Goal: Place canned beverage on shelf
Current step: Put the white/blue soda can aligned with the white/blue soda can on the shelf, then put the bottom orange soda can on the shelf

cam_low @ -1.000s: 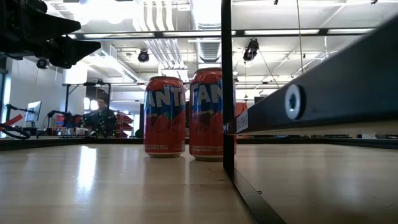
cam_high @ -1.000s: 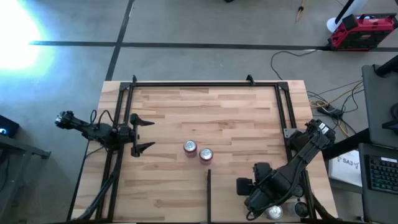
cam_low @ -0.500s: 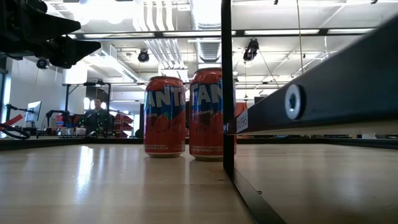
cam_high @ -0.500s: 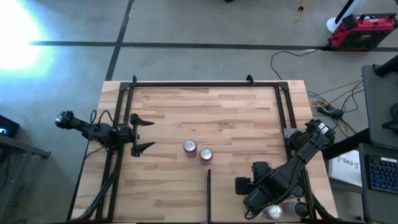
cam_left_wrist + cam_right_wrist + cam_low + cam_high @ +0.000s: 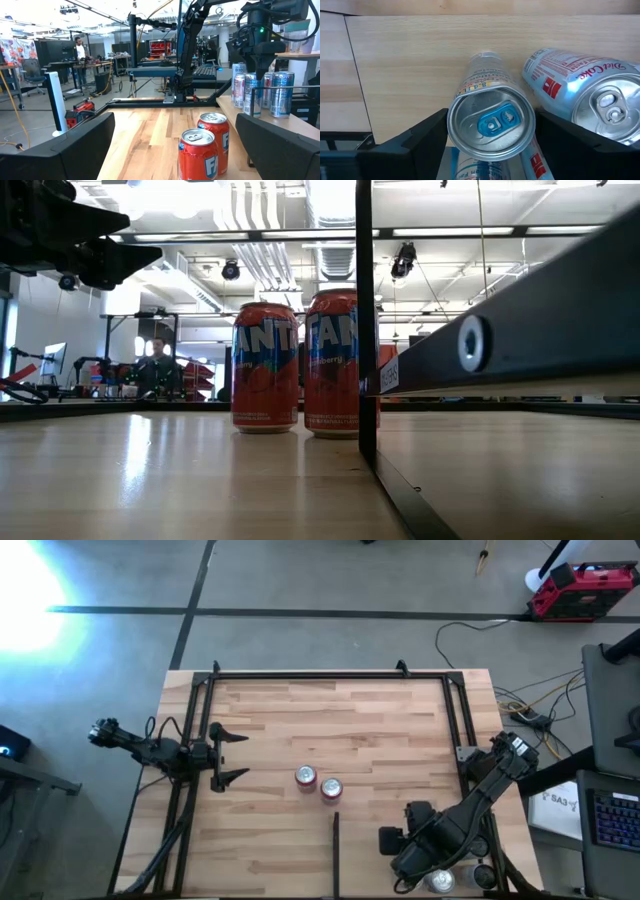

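Observation:
Two red cans (image 5: 318, 783) stand upright side by side on the table (image 5: 380, 720), just beyond the dark divider strip (image 5: 336, 850). The low view shows them (image 5: 298, 365) too. My left gripper (image 5: 228, 755) waits open at the table's left edge, pointing level at them. My right gripper (image 5: 491, 125) points down, over the shelf, at the table's near right corner. It is open over a silver can with a blue tab (image 5: 491, 122), one finger on each side of the can's top. The left wrist view shows that gripper (image 5: 260, 67) right above a row of silver cans (image 5: 252, 92). My right gripper's fingers (image 5: 420, 142) flank the rim of the silver can's top (image 5: 455, 125) from above, pointing down. I cannot tell whether they touch it. The can stands upright among the other cans.
A Diet Coke can (image 5: 590, 95) stands close beside the blue-tab can, and others stand near it. The black tube frame (image 5: 455, 720) runs round the table's left, far and right sides. People stand in the room far behind the table.

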Available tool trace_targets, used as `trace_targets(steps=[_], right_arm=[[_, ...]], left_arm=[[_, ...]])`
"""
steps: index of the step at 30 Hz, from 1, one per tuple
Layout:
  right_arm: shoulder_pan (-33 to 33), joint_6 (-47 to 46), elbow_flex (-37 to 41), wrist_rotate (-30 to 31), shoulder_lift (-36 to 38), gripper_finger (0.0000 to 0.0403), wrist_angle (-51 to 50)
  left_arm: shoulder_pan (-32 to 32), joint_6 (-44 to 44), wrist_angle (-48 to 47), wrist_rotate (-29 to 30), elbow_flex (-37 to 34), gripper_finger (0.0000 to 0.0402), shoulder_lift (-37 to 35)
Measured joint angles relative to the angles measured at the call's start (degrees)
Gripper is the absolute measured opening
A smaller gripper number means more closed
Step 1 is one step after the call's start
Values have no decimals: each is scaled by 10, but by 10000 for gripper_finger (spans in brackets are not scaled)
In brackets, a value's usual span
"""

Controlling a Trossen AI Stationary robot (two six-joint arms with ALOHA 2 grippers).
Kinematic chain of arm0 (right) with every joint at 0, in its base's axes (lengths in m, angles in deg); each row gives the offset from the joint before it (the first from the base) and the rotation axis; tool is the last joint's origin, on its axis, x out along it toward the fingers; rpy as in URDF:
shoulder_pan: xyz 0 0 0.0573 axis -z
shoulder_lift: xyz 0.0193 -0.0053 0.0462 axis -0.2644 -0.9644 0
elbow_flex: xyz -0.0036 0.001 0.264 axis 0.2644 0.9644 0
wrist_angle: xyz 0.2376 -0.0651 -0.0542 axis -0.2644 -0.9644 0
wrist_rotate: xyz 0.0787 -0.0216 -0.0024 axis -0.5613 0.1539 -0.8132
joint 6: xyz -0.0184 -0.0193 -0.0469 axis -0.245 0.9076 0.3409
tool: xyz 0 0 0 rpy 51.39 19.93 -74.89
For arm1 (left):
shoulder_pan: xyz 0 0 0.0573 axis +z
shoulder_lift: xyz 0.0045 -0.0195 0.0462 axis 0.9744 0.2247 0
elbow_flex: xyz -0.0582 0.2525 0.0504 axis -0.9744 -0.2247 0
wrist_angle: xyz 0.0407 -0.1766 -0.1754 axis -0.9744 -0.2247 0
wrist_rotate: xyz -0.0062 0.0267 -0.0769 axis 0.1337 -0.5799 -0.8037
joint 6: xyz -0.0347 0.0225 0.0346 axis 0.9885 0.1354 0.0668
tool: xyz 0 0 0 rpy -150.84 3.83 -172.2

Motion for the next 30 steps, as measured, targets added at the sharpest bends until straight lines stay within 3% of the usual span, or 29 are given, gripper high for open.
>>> trace_targets(steps=[12, 17, 26, 30], right_arm=[[0, 4, -41, 3, 0, 341, -46], [1, 26, -73, 38, 0, 359, -70], [28, 225, -86, 187, 3, 359, -70], [64, 318, -86, 222, 2, 359, -59]], left_arm=[[0, 0, 0, 0, 0, 400, 0], [0, 0, 0, 0, 0, 400, 0], [0, 0, 0, 0, 0, 400, 0], [0, 0, 0, 0, 0, 400, 0]])
